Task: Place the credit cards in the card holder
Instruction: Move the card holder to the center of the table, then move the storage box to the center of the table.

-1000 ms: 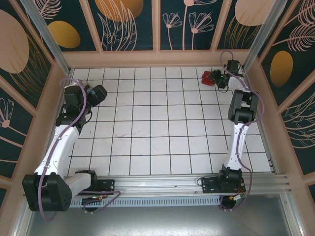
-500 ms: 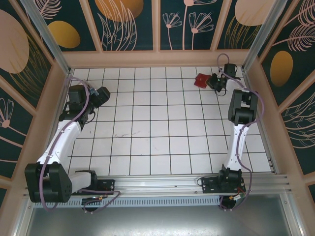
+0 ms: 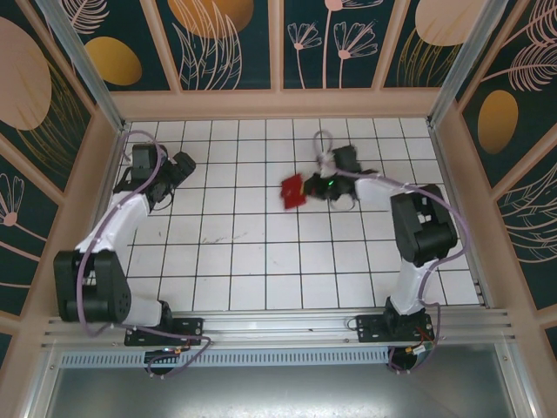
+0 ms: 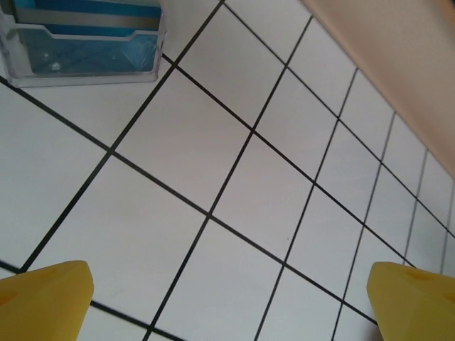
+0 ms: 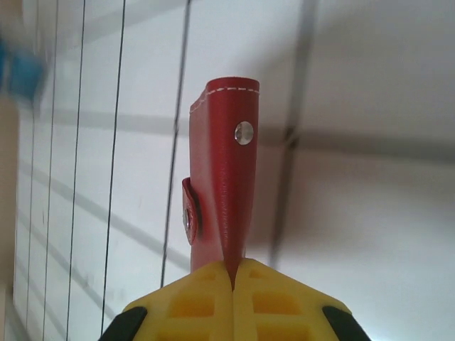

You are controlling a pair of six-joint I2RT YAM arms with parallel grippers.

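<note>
The right claw (image 5: 233, 273) is pinched tight on one thin edge of the red card holder (image 5: 226, 185). It holds it out over the middle of the bench (image 3: 261, 261), a little toward the far edge. The holder looks folded shut, with a snap stud on its face and a small tab at its side.

The left claw (image 4: 227, 302) hangs with its jaws wide apart and nothing between them, near the bench's far left corner. The credit cards (image 4: 85, 8) stand just ahead of it in a clear plastic box (image 4: 85, 60).

The grip worries me most. With so little of the holder between the fingers, it could pivot or slip free if the arm swings or sets it down at an angle. A folded wallet also takes no cards, so it must be opened and kept flat first. On the other side, the cards are thin and packed together. A claw that wide could nudge the box away or lift two cards at once.
</note>
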